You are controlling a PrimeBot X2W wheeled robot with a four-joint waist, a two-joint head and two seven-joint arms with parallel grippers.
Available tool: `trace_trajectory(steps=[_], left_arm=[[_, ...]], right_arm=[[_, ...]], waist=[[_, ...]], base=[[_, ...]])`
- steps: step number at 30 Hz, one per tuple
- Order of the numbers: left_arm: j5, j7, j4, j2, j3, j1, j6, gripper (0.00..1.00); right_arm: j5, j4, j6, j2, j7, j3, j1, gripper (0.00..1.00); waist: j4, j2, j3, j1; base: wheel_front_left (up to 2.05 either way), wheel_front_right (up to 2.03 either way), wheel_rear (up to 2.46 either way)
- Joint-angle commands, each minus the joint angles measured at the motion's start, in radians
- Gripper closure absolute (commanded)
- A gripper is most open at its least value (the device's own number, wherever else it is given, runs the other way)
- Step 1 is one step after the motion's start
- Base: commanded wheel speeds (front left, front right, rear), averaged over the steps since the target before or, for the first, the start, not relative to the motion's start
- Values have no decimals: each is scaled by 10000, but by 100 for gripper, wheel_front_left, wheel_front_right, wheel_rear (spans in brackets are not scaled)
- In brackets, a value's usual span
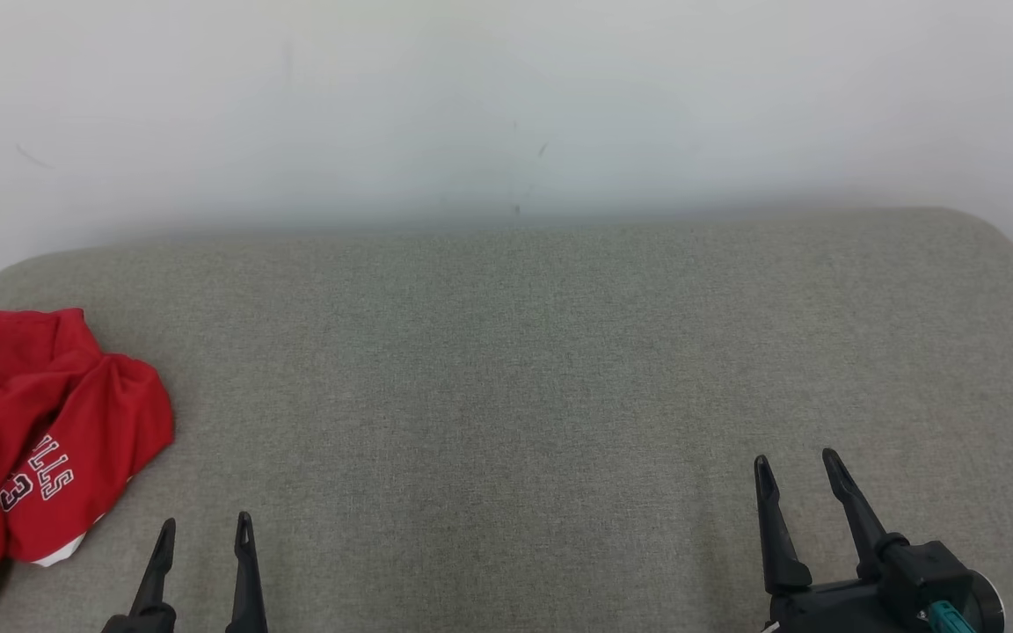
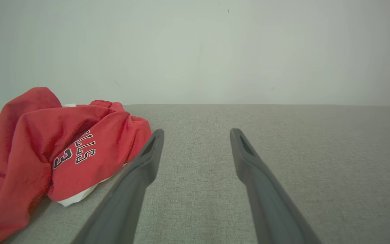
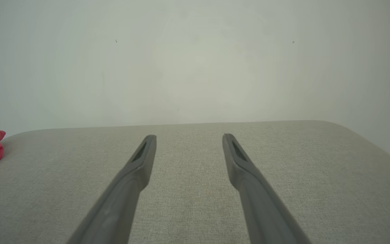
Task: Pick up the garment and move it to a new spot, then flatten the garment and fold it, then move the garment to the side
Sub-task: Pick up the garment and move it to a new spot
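Fingers first: my left gripper [image 1: 207, 519] and right gripper [image 1: 796, 454] are both spread wide and hold nothing, low over the grey cushion [image 1: 506, 352]. Further out lies the garment [image 1: 58, 422] — a red jersey in a crumpled heap at the cushion's left edge, just beside my left fingers and well apart from the right. Step in hand, I judge: the first pick-up, not yet begun. Next move calls for the left gripper to swing left and pinch a raised fold. Count — two grippers, one garment, one cushion, one pale wall [image 1: 506, 105] behind

Left tool [image 1: 206, 520] and right tool [image 1: 795, 459] both gape, holding nothing.
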Motion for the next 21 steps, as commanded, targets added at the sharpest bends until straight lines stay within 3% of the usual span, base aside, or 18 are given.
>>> trace_trajectory(steps=[1,14,21], left_arm=[[-30,-39,111,18,17,-46,45,0],[-63,-13,49,116,-15,-112,180,0],[-83,701,-286,195,-95,-72,265,0]], right_arm=[[-72,51,34,4,-7,-34,48,0],[-16,710,34,4,-5,-53,-226,0],[-72,669,34,4,204,-70,-258,0]], waist=[[4,0,-15,0],[-2,0,-91,0],[17,0,-101,0]], base=[[0,0,0],[0,0,0],[0,0,0]])
